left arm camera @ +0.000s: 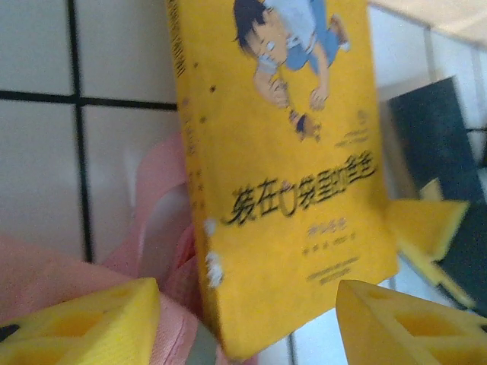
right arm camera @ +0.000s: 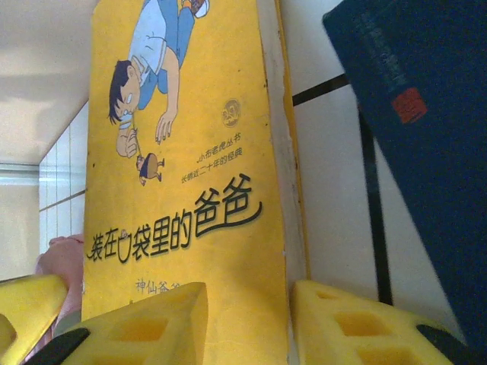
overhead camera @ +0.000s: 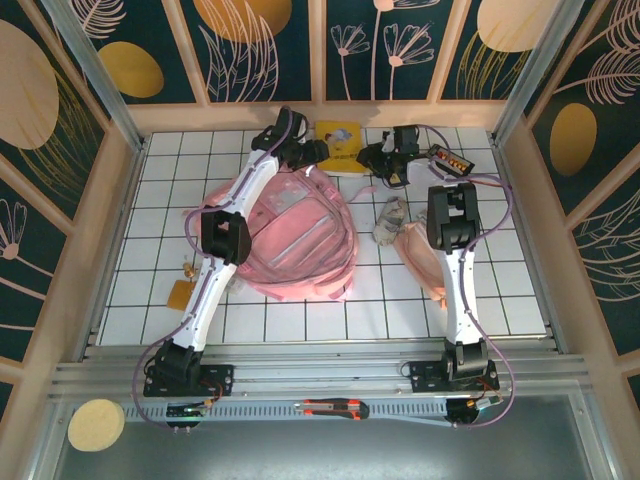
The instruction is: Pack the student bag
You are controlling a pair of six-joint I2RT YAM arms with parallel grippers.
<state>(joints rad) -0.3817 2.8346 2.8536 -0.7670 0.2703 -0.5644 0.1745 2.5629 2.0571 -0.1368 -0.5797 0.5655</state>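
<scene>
Pink cloth student bag (overhead camera: 310,240), glossy yellow paper book (right arm camera: 183,152), smooth tiled table (overhead camera: 330,320)

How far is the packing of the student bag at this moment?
Done: nothing I can see; the student bag lies flat. In hand: the left tool, open, and the right tool are at the yellow book by the bag; whether it is gripped I cannot tell. Left: that book, the dark blue book and the pale pink pouch are outside the bag.
</scene>
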